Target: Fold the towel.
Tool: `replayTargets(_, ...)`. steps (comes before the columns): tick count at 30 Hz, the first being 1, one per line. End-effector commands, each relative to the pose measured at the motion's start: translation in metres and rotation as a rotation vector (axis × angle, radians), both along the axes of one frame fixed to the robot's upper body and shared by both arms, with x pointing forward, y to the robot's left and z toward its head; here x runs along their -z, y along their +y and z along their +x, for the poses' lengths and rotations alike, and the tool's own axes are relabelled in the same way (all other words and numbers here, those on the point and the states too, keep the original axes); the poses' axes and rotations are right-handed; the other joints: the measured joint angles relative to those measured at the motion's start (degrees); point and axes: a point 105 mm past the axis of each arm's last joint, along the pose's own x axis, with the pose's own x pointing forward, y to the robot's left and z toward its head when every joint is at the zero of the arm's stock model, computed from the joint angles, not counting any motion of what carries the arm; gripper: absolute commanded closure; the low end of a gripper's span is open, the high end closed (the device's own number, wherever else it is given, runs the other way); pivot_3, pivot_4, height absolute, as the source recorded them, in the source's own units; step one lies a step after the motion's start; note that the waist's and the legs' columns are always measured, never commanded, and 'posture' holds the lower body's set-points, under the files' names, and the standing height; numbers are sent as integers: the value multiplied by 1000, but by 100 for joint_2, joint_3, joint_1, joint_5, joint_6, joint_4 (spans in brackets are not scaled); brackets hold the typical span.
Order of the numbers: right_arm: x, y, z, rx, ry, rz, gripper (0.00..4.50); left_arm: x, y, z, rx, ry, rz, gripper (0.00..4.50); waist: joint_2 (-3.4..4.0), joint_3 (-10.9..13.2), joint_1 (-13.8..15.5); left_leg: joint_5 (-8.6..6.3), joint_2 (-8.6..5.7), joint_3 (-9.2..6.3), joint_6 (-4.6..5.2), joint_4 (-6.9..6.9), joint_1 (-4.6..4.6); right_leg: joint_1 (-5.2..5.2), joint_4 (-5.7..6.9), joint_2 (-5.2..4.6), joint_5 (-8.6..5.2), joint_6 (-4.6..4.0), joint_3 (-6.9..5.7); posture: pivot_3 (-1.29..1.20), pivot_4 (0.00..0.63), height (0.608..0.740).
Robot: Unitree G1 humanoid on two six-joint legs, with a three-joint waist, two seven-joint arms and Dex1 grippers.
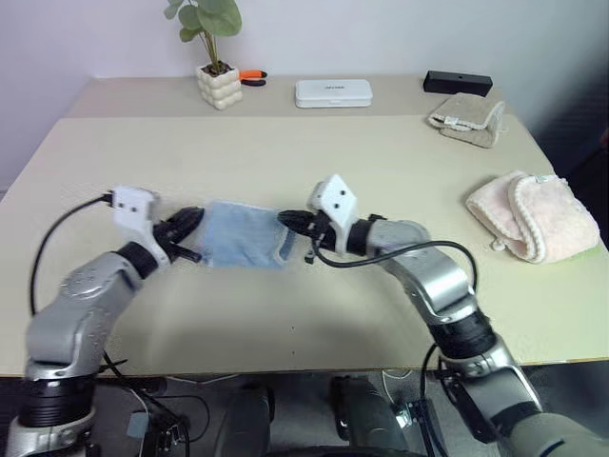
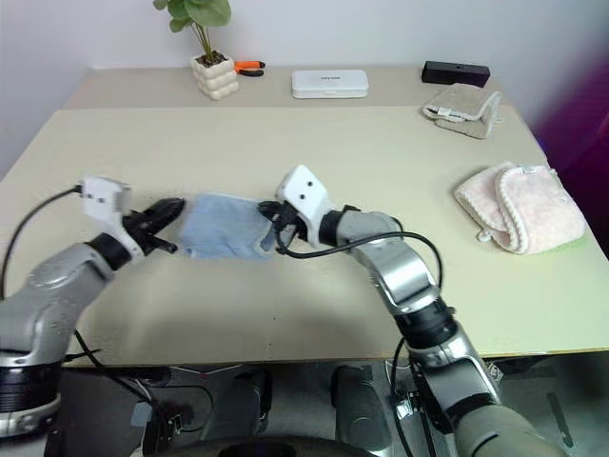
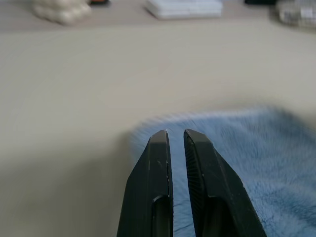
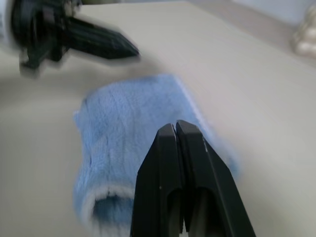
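The towel, light blue with a whitish stitched edge, lies folded into a small rectangle on the beige table, near its front middle. My left gripper points at the towel's left edge; its fingers stand almost together with nothing between them. In the right wrist view that left gripper sits just clear of the towel. My right gripper is at the towel's right edge. Its fingers are pressed shut over the cloth, and no cloth shows between them.
A fluffy pink towel lies at the right edge and a beige folded cloth at the back right. Along the back stand a potted plant, an orange-handled tool, a white box and a black box.
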Motion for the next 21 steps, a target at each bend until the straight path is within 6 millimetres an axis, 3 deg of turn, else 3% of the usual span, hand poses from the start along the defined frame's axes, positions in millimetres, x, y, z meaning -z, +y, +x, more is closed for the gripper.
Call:
replayTargets(1, 34, 12, 11, 57, 84, -81, 4469, 22, -4, 4, 18, 20, 75, 4166, 1, 0, -11, 0, 0, 0, 0, -2, 0, -3, 5, 1, 0, 0, 0, 0, 150, 737)
replayTargets(4, 57, 11, 14, 98, 134, -119, 4469, 41, -1, 1, 29, 65, 92, 4166, 1, 0, -7, 0, 1, 0, 0, -3, -3, -13, 14, 1, 0, 0, 0, 0, 150, 737)
replayTargets(7, 66, 9, 12, 95, 135, -141, 4469, 53, 3, -5, 36, 90, 110, 4166, 5, -6, -14, 0, 1, 1, 0, -1, 6, -3, 16, 0, 0, 0, 0, 0, 150, 737)
replayTargets(10, 47, 7, 11, 97, 71, -63, 4469, 51, 5, -10, 38, 63, 90, 4166, 7, -8, -17, 0, 1, 1, 1, 0, 9, -1, 16, 0, -1, 0, 0, 0, 150, 737)
replayTargets(12, 29, 2, 8, 80, 87, 12, 4469, 33, 8, -11, 19, -10, 14, 4166, 8, -8, -16, 0, 1, 1, 1, 0, 8, -1, 16, 0, -1, 0, 0, 0, 150, 737)
replayTargets(16, 18, -9, 1, 75, 156, 55, 2702, 13, 18, -18, -7, -80, -37, 4166, 7, -7, -6, 0, 2, -3, 1, 4, 3, -3, 19, 0, 0, 0, -1, 0, 150, 737)
replayTargets(21, 21, -25, -6, 157, 419, 176, 275, -1, 29, -45, 57, -134, 31, 4166, 8, -6, -49, -1, 3, -3, 2, -3, 2, -6, 18, 0, -1, -1, -1, 0, 150, 737)
